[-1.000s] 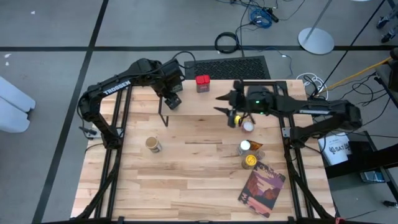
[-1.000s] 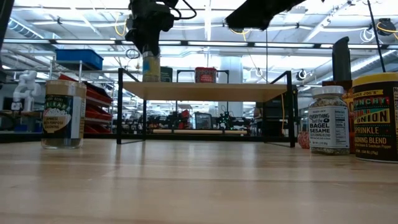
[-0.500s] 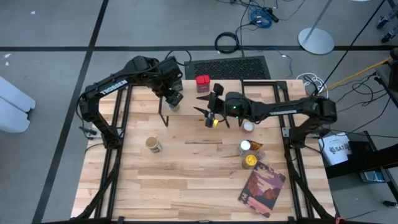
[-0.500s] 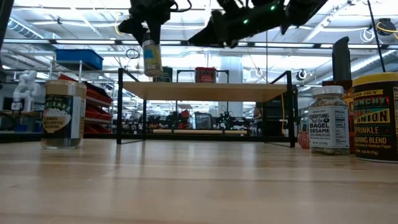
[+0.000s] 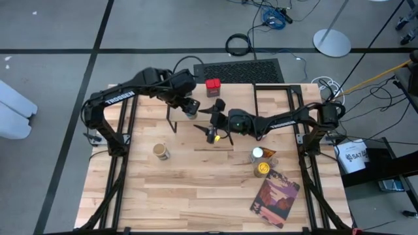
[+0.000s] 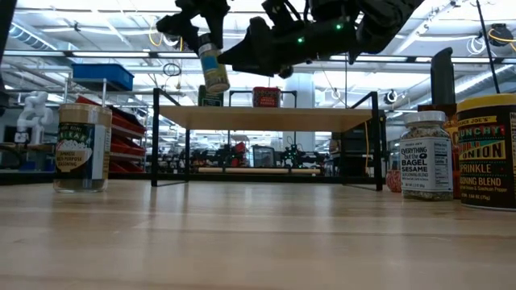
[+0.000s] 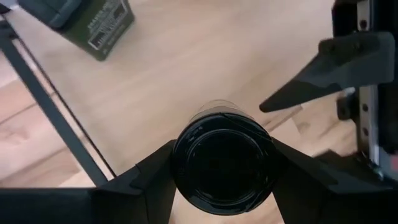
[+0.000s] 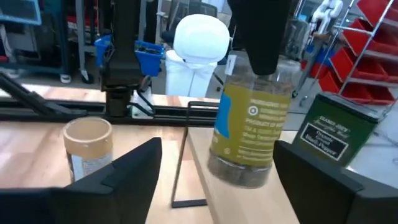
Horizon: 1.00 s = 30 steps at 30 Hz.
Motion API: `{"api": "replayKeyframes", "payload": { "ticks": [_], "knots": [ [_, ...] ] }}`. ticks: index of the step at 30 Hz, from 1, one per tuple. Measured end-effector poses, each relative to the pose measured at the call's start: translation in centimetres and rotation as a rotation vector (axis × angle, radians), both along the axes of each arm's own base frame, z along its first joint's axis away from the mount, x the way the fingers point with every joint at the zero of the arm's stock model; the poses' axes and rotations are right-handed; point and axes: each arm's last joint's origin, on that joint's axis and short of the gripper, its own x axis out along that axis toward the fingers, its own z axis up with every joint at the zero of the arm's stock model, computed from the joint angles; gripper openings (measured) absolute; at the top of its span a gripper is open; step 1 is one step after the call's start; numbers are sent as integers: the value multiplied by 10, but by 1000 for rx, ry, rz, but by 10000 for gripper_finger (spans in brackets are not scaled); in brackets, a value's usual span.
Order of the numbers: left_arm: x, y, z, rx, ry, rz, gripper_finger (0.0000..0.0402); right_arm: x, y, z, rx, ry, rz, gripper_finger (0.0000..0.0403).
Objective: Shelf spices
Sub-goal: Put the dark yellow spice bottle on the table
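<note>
From the low view the left gripper (image 6: 205,28) is gripping a black-capped spice jar (image 6: 214,66), tilting it above the shelf (image 6: 266,117), while the right wrist view is showing the right gripper (image 8: 214,171), fingers spread wide, empty, reaching beside that jar.

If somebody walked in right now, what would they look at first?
Probably the spice jar hanging tilted in the air above the shelf, pinched by the left gripper. Right beside it the right gripper reaches in with its fingers spread open, as if to take the jar. After that, the big jars standing close to the camera: a tan-topped jar on the left and a sesame seasoning jar on the right.
</note>
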Motion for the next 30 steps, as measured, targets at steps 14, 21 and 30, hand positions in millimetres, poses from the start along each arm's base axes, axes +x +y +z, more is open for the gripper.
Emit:
{"api": "replayKeyframes", "payload": {
  "ticks": [14, 21, 30],
  "knots": [
    [17, -27, 5, 80, -106, -9, 224, 6, -3, 14, -5, -4, -103, 306],
    [20, -36, 6, 96, -114, -27, 224, 10, -3, 21, -34, 49, -111, 300],
    [19, -36, 6, 101, -111, -7, 224, 11, -2, 21, -25, 52, -88, 193]
  ]
}}
